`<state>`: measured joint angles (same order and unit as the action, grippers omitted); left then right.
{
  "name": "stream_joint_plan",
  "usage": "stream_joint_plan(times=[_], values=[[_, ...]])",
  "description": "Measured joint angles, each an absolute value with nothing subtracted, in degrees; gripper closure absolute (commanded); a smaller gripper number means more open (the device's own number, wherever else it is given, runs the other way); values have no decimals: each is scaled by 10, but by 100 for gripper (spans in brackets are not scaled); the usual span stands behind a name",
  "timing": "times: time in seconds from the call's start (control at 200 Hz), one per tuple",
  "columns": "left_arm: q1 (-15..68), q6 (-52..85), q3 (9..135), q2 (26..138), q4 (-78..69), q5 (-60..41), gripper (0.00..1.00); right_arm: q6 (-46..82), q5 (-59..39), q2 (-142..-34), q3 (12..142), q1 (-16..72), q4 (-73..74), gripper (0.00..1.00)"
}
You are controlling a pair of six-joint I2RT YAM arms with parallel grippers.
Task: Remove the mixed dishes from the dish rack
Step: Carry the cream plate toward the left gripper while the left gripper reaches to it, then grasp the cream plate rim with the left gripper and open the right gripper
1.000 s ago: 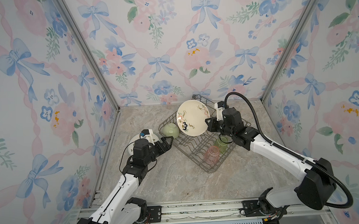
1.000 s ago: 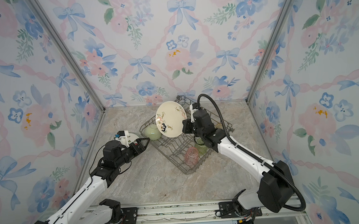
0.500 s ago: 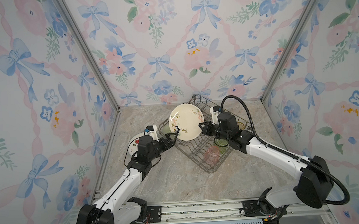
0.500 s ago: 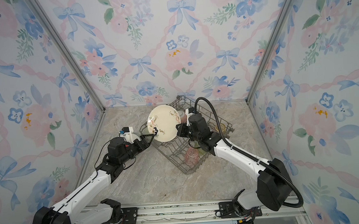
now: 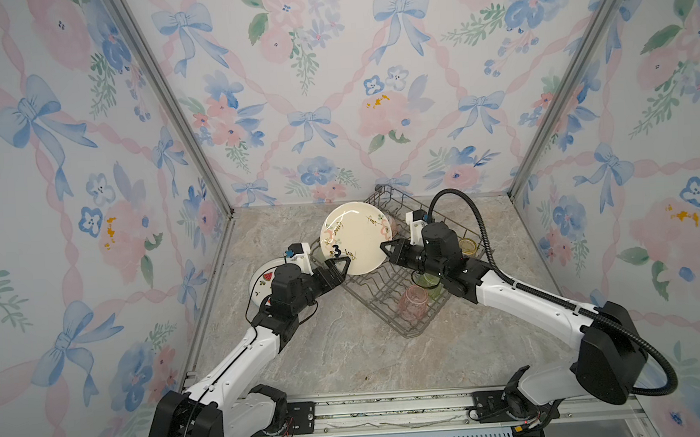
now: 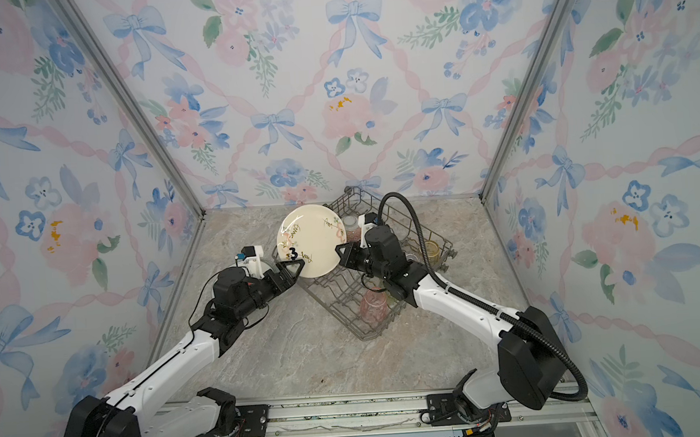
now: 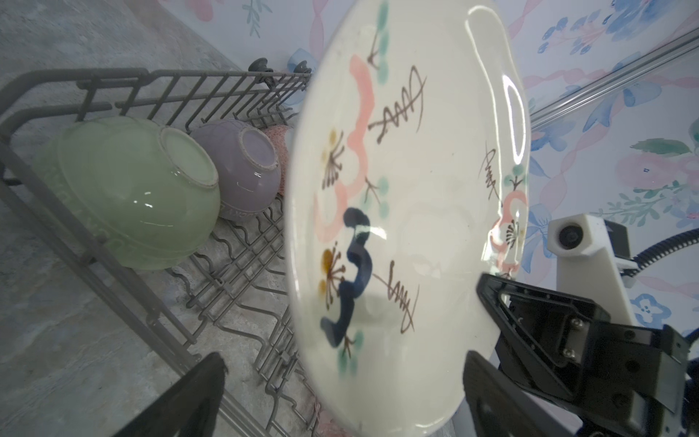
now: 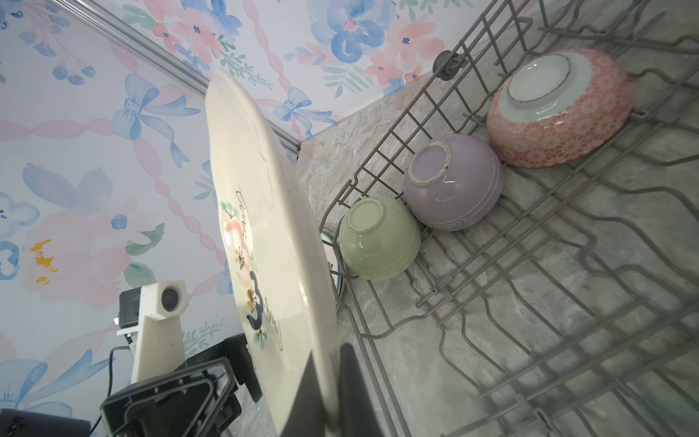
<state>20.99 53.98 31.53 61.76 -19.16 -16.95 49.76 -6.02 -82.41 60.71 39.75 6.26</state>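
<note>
Jaws on the right gripper point(image 5: 384, 248) are clenched on the rim of the round cream floral ceramic plate point(image 5: 357, 235), holding it on edge over the left corner of the square grey wire dish rack point(image 5: 379, 286). And the left gripper point(image 5: 338, 264) has its jaws spread wide, straddling the plate's lower edge. Green bowl point(image 7: 128, 189), lilac bowl point(image 7: 242, 170) and pink patterned bowl point(image 8: 559, 113) sit tipped inside the rack.

On my feed I see a grey-beige marbled tabletop point(image 5: 348, 353), boxed in on three sides by wallpaper point(image 5: 331, 83) of blue bows, pink ribbons and flowers. Two bare metal posts point(image 5: 169, 101) run up the back corners.
</note>
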Motion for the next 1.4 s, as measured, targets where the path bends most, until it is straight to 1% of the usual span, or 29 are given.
stream_joint_plan(times=[0.125, 0.32, 0.41, 0.5, 0.605, 0.695, 0.8, 0.86, 0.905, 1.11, 1.15, 1.2, 1.4], values=[[211, 552, 315, 618, -205, -170, 21, 505, -61, -825, 607, 399, 63, 100], [215, 563, 315, 617, -220, -167, 30, 517, -63, -825, 605, 400, 67, 100], [216, 569, 315, 617, -226, -164, 36, 521, -69, -826, 605, 400, 68, 100], [217, 573, 315, 617, -231, -164, 47, 524, -74, -828, 605, 400, 71, 100], [217, 579, 315, 618, -230, -159, 56, 529, -78, -835, 605, 400, 80, 100], [216, 577, 315, 618, -226, -154, 66, 532, -82, -838, 605, 399, 87, 100], [216, 578, 315, 621, -226, -155, 69, 532, -85, -839, 605, 399, 92, 100], [216, 577, 315, 621, -225, -154, 77, 533, -87, -840, 605, 399, 95, 100], [215, 579, 315, 622, -224, -154, 80, 534, -89, -841, 605, 398, 98, 100], [213, 593, 315, 626, -227, -155, 85, 543, -95, -849, 605, 392, 102, 100], [213, 597, 315, 627, -227, -155, 90, 543, -96, -850, 605, 392, 102, 100], [213, 599, 315, 628, -229, -155, 100, 544, -97, -851, 605, 391, 102, 100], [213, 608, 315, 635, -237, -158, 100, 542, -95, -852, 606, 390, 100, 100]])
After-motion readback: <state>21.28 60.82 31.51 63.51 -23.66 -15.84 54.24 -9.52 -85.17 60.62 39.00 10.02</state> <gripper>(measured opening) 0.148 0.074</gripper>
